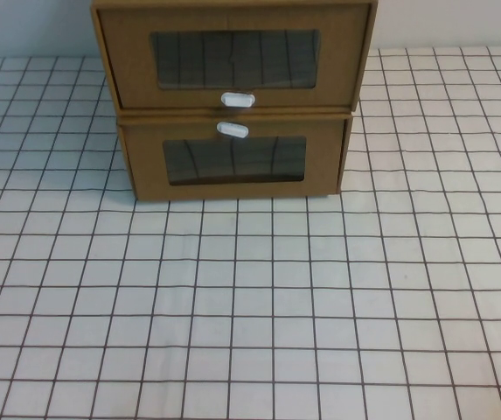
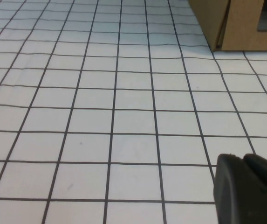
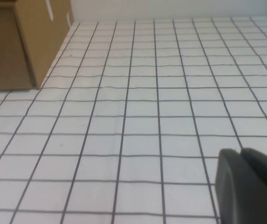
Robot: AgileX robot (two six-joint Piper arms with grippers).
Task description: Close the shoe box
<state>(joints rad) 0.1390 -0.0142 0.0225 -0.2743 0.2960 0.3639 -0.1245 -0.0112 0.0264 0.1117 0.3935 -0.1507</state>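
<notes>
The shoe box (image 1: 233,57) is the upper of two stacked brown cardboard boxes at the far middle of the table. It has a clear window and a white oval handle (image 1: 238,99) below it. Its front panel stands about flush with the box beneath. My left gripper (image 2: 243,161) shows only in the left wrist view, shut and empty, low over the table, well short of the boxes. My right gripper (image 3: 240,154) shows only in the right wrist view, shut and empty, also low and short of the boxes. Neither arm shows in the high view.
The matching lower box (image 1: 233,162) carries its white handle (image 1: 232,129) above its window and rests on the white gridded tablecloth (image 1: 250,306). Its corner shows in the left wrist view (image 2: 245,23) and its side in the right wrist view (image 3: 30,42).
</notes>
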